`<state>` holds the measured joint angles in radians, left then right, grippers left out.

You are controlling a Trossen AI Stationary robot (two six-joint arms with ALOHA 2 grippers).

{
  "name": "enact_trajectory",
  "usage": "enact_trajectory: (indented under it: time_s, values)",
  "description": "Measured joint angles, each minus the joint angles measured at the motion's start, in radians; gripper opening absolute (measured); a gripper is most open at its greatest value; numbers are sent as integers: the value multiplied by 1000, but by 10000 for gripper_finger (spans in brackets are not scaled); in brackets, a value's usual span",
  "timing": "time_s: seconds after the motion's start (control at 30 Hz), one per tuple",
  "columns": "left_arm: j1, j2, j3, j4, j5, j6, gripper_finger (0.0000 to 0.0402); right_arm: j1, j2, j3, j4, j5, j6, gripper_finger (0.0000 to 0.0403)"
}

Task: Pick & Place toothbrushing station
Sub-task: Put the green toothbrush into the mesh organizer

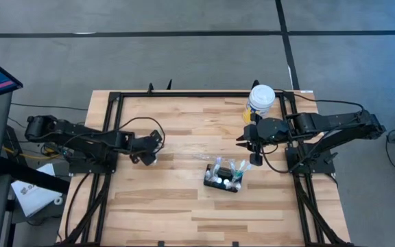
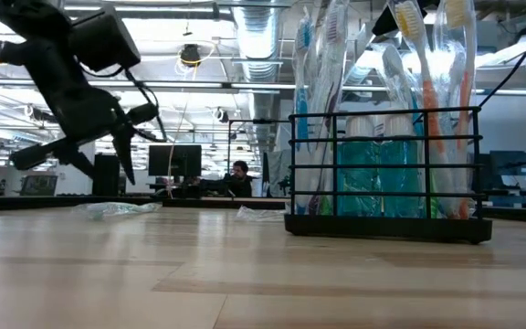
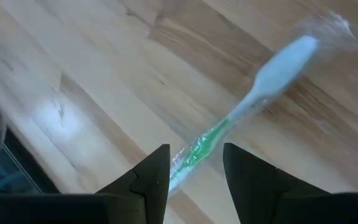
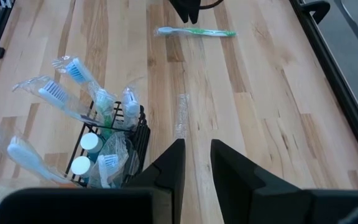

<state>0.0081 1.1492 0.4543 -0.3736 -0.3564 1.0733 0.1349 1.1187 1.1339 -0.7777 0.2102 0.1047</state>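
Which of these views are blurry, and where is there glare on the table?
Left wrist view: the wrapped toothbrush looks soft and blurred, with a pale glare patch on the wooden table. Low view: the near table is out of focus and the ceiling lights are bright behind the black wire holder. High view: evenly lit.

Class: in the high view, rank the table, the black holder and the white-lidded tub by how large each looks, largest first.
1. Table
2. Holder, counting the brushes in it
3. Tub, only a little smaller, though it stands nearer the camera, so that order is unsure.

Bright, even overhead light; glare patches on the table (image 3: 48,115), and the toothbrush (image 3: 253,93) looks blurred.
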Motion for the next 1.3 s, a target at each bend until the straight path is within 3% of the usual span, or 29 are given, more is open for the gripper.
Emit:
enact_trajectory:
  time_s: [1.3]
  values:
    - [-75, 205, -4, 118, 36, 95, 143, 0, 0, -1, 15, 0, -7, 68]
